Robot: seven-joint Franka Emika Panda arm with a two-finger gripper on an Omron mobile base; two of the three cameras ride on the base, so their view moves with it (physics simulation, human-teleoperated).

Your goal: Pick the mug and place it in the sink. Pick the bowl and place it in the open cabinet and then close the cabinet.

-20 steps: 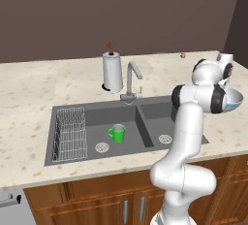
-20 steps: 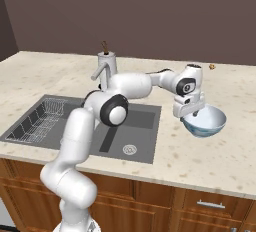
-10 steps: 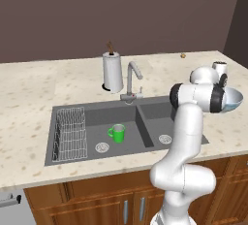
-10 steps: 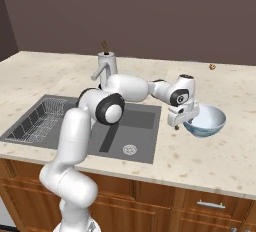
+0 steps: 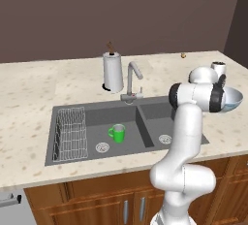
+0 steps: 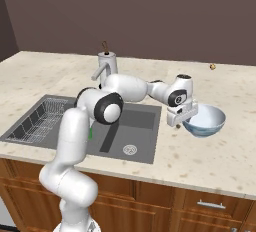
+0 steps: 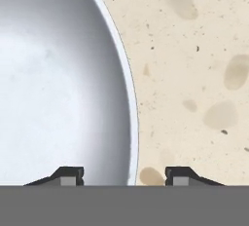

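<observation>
The mug (image 5: 116, 133) already stands in the sink (image 5: 92, 117), so that part looks done. The bowl (image 6: 204, 120) still has to go up into the cabinet, and the door must be shut after. The bowl sits on the table (image 6: 215, 156), right of the sink. The gripper (image 7: 124, 174) is at its rim, with the fingers (image 7: 68, 175) spread, one inside and one outside; they may not be squeezing yet. The table around the bowl is bare, so there is room to lift.
</observation>
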